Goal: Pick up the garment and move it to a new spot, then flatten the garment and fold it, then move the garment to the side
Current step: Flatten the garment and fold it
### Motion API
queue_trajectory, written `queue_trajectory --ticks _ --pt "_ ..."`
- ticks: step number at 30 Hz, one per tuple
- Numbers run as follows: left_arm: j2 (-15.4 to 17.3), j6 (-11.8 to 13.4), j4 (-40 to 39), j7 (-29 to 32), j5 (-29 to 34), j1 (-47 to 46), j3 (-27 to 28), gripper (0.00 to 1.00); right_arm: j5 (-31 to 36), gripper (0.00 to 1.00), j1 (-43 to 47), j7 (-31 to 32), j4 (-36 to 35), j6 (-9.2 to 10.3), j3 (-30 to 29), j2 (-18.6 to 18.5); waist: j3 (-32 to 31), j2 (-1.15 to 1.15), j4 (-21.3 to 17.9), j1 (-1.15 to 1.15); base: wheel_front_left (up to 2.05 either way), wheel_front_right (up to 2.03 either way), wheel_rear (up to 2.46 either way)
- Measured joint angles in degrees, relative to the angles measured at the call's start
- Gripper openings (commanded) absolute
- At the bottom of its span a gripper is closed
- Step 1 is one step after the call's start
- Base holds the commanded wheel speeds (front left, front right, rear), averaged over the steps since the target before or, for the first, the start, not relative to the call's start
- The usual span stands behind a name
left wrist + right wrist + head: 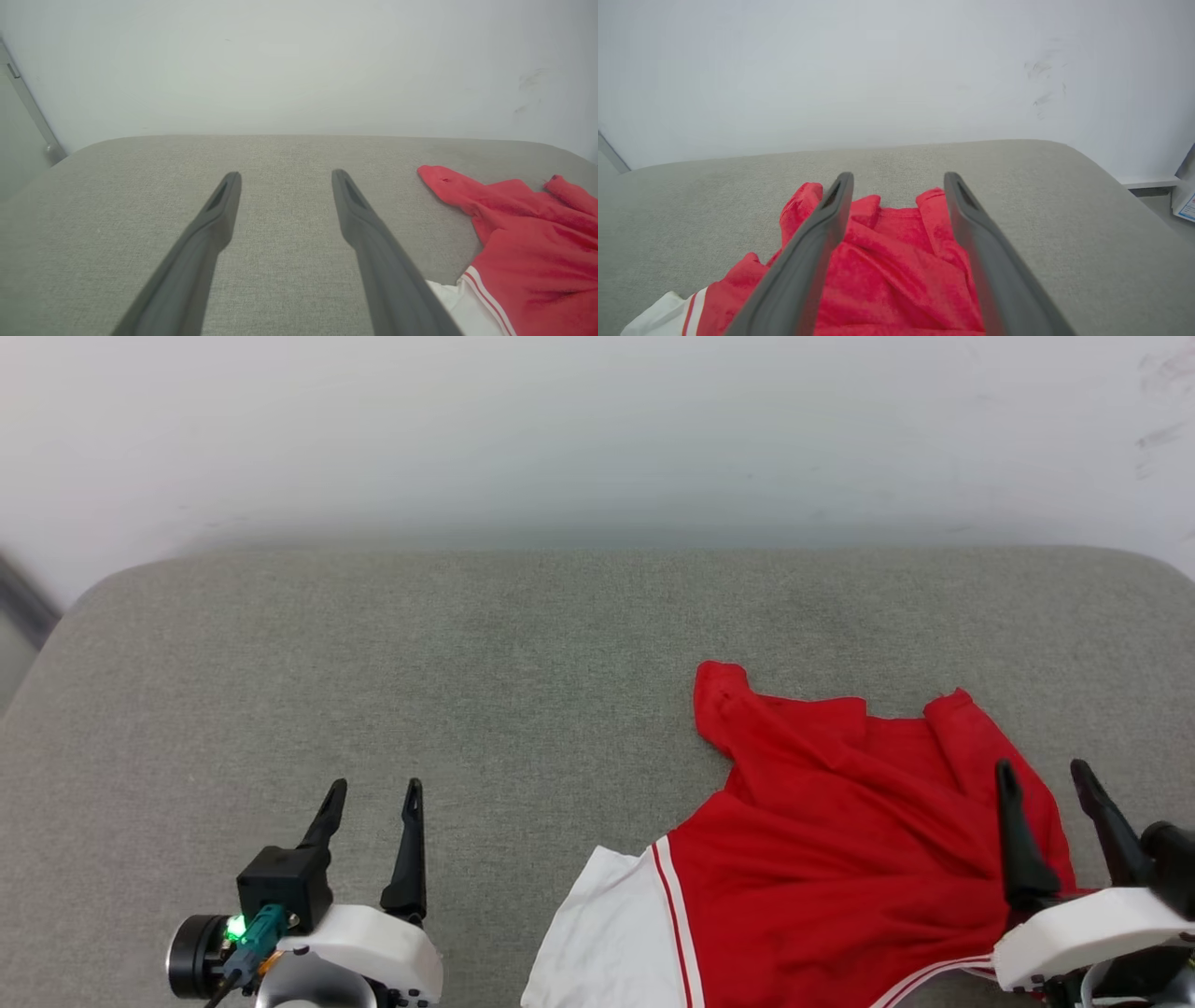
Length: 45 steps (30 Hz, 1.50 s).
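The left gripper [374,786] [286,173] hung over bare grey fabric cushion [467,663], its jaws spread apart with nothing between them. Ahead of those jaws the cushion ran to a pale wall [560,429].

To the right of the left jaws, apart from them, lay the garment [840,840] [537,242] [896,270], a red shirt rumpled into folds on the cushion. Its white sleeve [607,933], edged with red and white stripes, was the part nearest the left jaws, just beside their base in the left wrist view. A red corner [719,691] pointed away, ahead of and to the left of the right jaws.

The right gripper [1042,767] [899,175] stood over the garment's right end, jaws wide apart and clamped on nothing. Red cloth showed between and beneath them, reaching almost to their tips. Whether the jaws touched it could not be told. Right of them the cushion was bare.
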<state>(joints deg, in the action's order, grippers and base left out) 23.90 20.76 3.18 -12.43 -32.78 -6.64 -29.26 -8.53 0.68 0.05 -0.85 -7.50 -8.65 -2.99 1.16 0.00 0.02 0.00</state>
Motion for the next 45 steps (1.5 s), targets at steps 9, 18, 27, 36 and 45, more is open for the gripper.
queue_trajectory --ticks 9,18,27,36,45 --pt "2.9 1.5 -3.4 4.4 0.8 1.4 -1.2 1.00 -0.5 1.00 6.4 0.2 -9.6 -0.01 5.3 0.1 -1.6 0.00 -0.6 0.00 0.00 0.00 0.00" --pt "4.0 -4.5 -2.9 23.1 -1.3 -2.1 -10.2 1.00 -2.1 1.00 7.3 0.3 -11.8 0.00 6.6 0.0 -0.2 0.00 -2.6 0.00 0.00 0.00 0.00" --pt "4.8 -11.2 1.5 38.4 -3.3 -5.3 -18.1 1.00 -1.1 1.00 4.7 0.5 -12.2 0.00 8.3 0.0 3.5 0.00 -4.1 0.00 0.00 0.00 0.00" --pt "4.3 -14.3 5.1 46.9 -3.2 -9.6 -22.0 0.00 -1.5 1.00 3.1 -0.1 -11.9 0.00 9.4 0.0 6.2 0.00 -4.7 0.00 0.00 0.00 0.00" --pt "2.4 -12.9 7.0 38.9 -3.4 -9.2 -19.4 0.00 -1.9 1.00 3.1 0.0 -11.3 0.00 8.4 0.0 5.1 0.00 -3.7 0.00 0.00 0.00 0.00"
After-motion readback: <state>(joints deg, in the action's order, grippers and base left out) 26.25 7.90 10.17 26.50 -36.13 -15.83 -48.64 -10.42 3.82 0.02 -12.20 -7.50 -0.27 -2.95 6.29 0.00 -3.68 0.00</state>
